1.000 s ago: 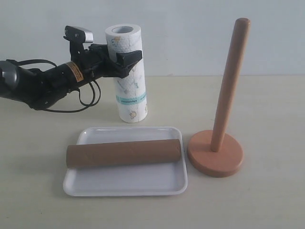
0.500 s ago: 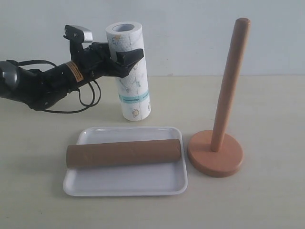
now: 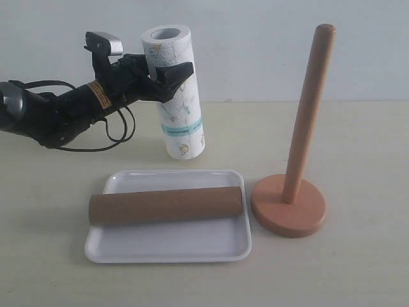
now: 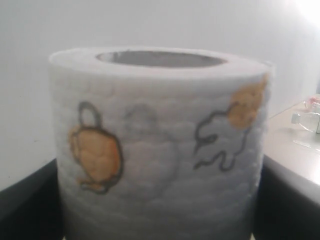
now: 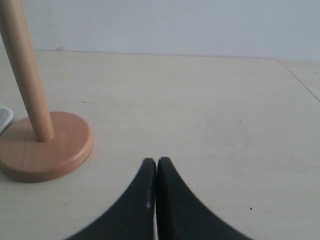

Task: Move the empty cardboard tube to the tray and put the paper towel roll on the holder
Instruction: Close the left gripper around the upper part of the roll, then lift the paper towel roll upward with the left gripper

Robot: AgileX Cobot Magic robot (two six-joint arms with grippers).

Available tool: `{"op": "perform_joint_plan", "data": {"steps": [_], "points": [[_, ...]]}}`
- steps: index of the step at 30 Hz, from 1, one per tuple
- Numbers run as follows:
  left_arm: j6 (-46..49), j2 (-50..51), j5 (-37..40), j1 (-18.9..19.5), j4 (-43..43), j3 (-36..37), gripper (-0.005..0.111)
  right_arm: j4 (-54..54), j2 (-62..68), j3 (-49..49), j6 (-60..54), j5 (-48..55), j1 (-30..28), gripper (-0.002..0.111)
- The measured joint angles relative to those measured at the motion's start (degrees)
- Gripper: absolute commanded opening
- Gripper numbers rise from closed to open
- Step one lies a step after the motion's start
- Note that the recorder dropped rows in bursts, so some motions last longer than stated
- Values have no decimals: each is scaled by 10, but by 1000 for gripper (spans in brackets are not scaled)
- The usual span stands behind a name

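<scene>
The paper towel roll (image 3: 182, 109) has risen a little in the left gripper (image 3: 167, 64)'s hold, and its top now reaches higher against the wall than a second ago. It stood straight before and now leans, top toward the arm. Its bottom end has swung out toward the holder (image 3: 289, 211). The gripper itself has edged upward with it.

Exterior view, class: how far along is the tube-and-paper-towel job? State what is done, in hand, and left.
Done: the empty cardboard tube lies in the tray. In hand: the left gripper clamps the paper towel roll, tilted, near its top. Left: threading the roll onto the holder, whose pole stands bare.
</scene>
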Motion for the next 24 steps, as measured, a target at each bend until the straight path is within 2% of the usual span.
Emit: {"op": "perform_joint_plan", "data": {"steps": [11,19,24], "points": [[0,-4,8,0,-31,0,4,0,0,0,0,0,0,0],[0,-79,136,0,-31,0,4,0,0,0,0,0,0,0],[-1,-136,186,0,-32,0,4,0,0,0,0,0,0,0]]}}
